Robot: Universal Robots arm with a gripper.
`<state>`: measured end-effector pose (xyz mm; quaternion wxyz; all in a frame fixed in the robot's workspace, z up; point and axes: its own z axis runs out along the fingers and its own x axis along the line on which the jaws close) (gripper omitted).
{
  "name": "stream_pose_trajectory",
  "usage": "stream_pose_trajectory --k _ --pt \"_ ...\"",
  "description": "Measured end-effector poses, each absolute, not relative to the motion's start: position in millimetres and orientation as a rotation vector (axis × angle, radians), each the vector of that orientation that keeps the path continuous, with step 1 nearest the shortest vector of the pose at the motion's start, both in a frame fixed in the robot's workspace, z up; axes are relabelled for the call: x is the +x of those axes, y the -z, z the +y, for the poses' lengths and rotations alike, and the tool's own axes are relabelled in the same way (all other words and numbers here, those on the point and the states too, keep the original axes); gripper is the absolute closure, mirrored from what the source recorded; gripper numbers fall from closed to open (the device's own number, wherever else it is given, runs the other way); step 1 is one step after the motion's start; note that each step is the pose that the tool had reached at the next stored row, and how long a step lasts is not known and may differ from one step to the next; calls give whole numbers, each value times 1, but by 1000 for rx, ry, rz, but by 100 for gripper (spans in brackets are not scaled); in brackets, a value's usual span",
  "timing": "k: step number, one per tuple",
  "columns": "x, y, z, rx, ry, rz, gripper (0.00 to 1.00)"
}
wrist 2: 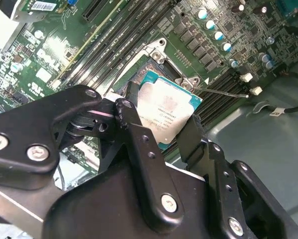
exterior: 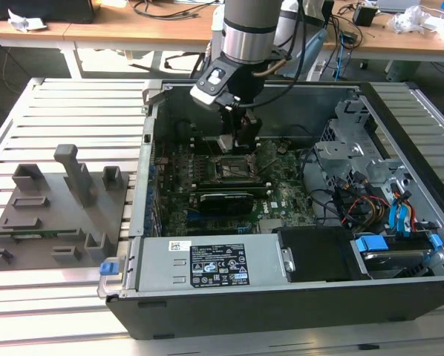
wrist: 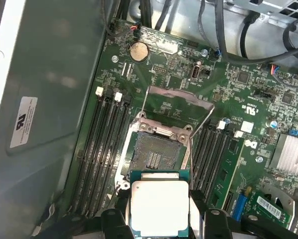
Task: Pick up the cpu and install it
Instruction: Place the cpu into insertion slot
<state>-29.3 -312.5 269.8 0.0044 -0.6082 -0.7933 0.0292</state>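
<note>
The cpu (wrist: 159,205) is a flat square chip with a silvery top and a teal-green rim; it also shows in the second wrist view (wrist 2: 170,110). My gripper (wrist: 160,215) is shut on it, one black finger on each of two opposite edges (wrist 2: 134,130). The chip hangs just above the motherboard, beside the open socket (wrist: 153,152), whose load plate (wrist: 175,103) is flipped up and whose lever (wrist: 205,119) is raised. In the exterior view the gripper (exterior: 237,139) reaches down into the open computer case over the socket (exterior: 237,169).
Black memory slots (wrist: 106,144) run along both sides of the socket. The case wall (exterior: 149,141), a drive cage with cables (exterior: 370,185) and the power supply (exterior: 207,263) ring the board. A grey fixture (exterior: 55,208) lies at the exterior view's left on the slatted table.
</note>
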Motion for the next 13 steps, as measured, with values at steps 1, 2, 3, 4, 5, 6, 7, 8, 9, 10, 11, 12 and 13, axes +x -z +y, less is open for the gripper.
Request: stream_pose_trajectory --k 1,2,3,4,5,6,7,8,9,10,11,12,13 --pt "-29 -270 -313 -1914 -91 -2478 45" --pt "-29 -270 -313 -1925 -91 -2469 45" --pt "-29 -270 -313 -1934 -91 -2462 45" --pt "-29 -270 -313 -1945 -91 -2453 45" --pt "-29 -270 -313 -1958 -91 -2442 45" --pt "-29 -270 -313 -1979 -91 -2424 45" --pt "-29 -270 -313 -1994 -91 -2412 45" --pt "-29 -270 -313 -2006 -91 -2401 45" --pt "-29 -270 -313 -2014 -90 -2395 45" --pt "-29 -270 -313 -2025 -90 -2385 45" --pt "-29 -270 -313 -2033 -90 -2378 45" --pt "-29 -270 -313 -2044 -90 -2368 45" --pt "-29 -270 -313 -2052 -90 -2361 45"
